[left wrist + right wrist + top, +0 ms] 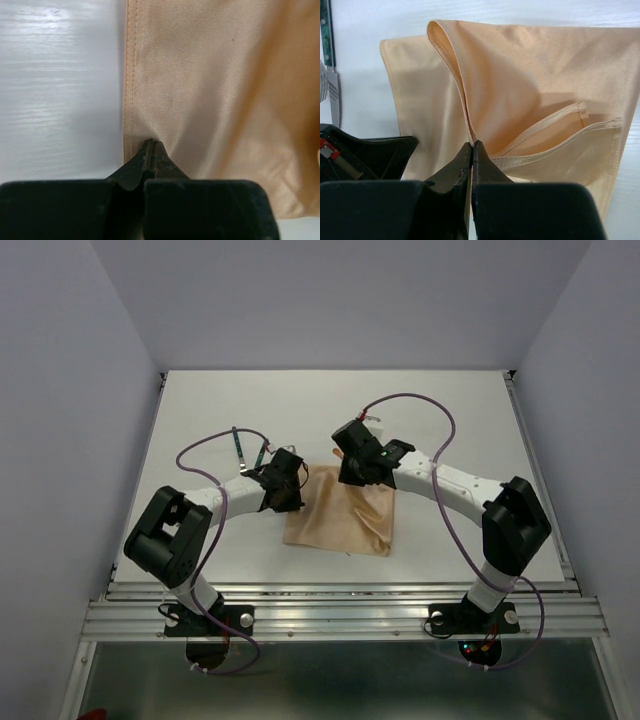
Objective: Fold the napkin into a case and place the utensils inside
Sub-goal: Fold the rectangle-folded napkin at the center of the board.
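Top external: one napkin [340, 525] pinched by two grippers [290, 503] [352, 480].

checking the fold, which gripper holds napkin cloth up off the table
The right gripper, shut on a raised flap of the peach-tan satin napkin; the left gripper pinches its flat hem.

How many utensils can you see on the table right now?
2. One utensil lies left of the napkin, beyond the left gripper; a second lies beside it, partly behind that gripper. More may be hidden.
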Robot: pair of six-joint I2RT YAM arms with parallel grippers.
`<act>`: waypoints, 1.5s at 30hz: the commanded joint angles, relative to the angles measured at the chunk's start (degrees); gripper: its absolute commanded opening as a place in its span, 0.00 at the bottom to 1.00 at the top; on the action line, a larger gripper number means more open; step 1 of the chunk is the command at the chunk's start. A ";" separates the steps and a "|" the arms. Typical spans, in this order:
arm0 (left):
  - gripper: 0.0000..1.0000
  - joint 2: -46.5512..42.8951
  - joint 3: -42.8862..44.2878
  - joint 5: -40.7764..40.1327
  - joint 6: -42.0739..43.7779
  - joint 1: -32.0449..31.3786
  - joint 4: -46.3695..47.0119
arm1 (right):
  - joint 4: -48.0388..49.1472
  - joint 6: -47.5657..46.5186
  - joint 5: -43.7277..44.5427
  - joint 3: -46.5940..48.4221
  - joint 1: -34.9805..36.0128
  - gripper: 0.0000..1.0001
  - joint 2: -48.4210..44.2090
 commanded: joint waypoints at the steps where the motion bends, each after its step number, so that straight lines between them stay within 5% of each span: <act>1: 0.00 2.84 -2.08 4.70 -1.15 -1.83 3.01 | 0.48 0.85 2.88 -2.47 -3.52 0.01 -4.97; 12: 0.00 11.28 8.97 8.93 -5.98 -10.09 5.39 | 0.21 -7.14 5.95 -4.68 -11.35 0.01 -11.05; 21: 0.00 9.89 14.17 4.46 -4.58 -9.93 -0.05 | 1.71 -17.34 5.88 0.95 -11.88 0.01 -8.32; 28: 0.00 5.66 12.94 3.49 -2.83 -6.58 -1.37 | 0.04 -15.41 -0.89 -0.80 -11.88 0.01 -9.20; 45: 0.00 12.43 9.87 8.24 -4.58 -6.58 3.20 | 4.52 -5.92 -8.11 -6.78 -8.01 0.01 -9.64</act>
